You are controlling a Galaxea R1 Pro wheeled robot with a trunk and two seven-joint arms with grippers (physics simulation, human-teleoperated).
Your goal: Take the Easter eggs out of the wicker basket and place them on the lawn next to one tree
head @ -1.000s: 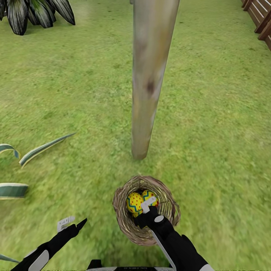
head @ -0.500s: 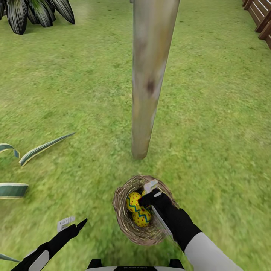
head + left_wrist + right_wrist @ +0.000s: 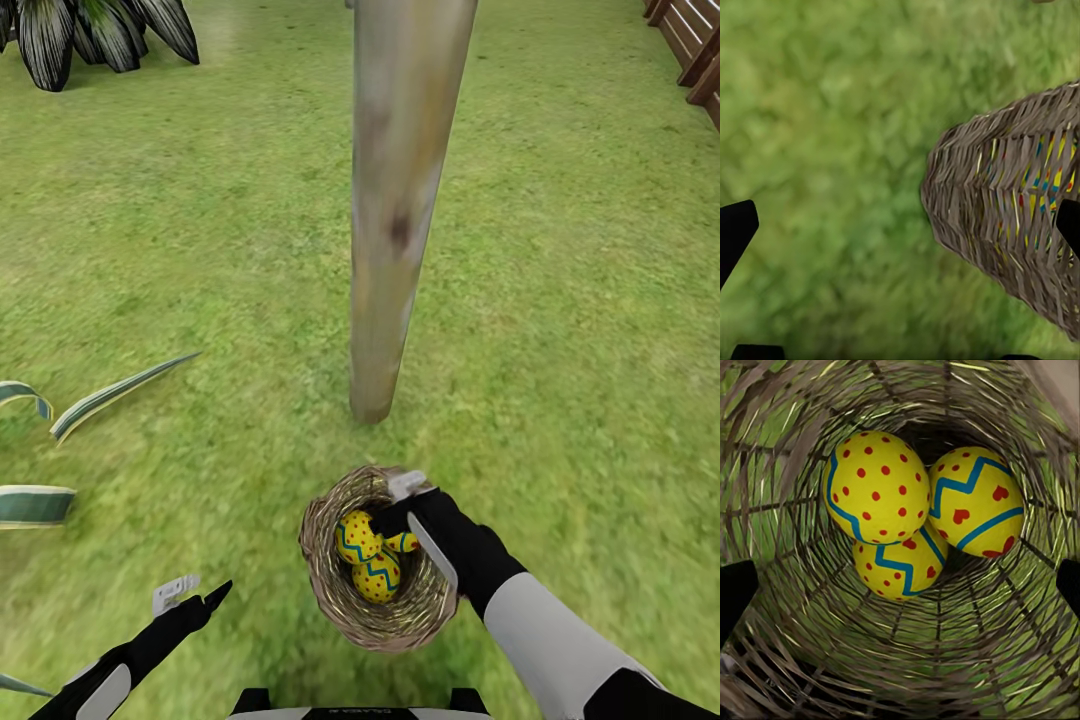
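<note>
- Wicker basket (image 3: 345, 600) sits on the lawn (image 3: 200, 250) directly in front of my base, just short of the foot of the pale, mottled tree (image 3: 395, 220) trunk.
- All three Easter eggs (image 3: 919, 521) are inside the basket, bunched in contact with each other: the red-dotted one (image 3: 874, 487), the heart-marked one (image 3: 975, 502), and a third (image 3: 896, 570) lying under both.
- Head view gives me two eggs clearly (image 3: 357, 537) (image 3: 378, 577), plus a yellow sliver at the right gripper.
- Right gripper (image 3: 395, 515) is down inside the basket mouth, at the side nearer the tree, just above the eggs, not touching them.
- Right wrist view: I look straight down the woven walls (image 3: 787, 607) onto the eggs; the dark fingertips (image 3: 735, 596) sit wide apart at the frame edges, with nothing between them. Jaws spread, no egg gripped.
- Left gripper (image 3: 190, 595) hovers low over grass on the left of the basket, well clear of it, white and black fingers parted and empty.
- Left wrist view: basket side wall (image 3: 1005, 202) seen from outside, yellow, blue and red showing through the weave; fingertips (image 3: 735, 232) apart.
- Striped leaves (image 3: 110, 395) lie on the grass at far left; a dark-leaved plant (image 3: 95, 35) far upper left; a wooden fence (image 3: 690, 50) at upper right.
</note>
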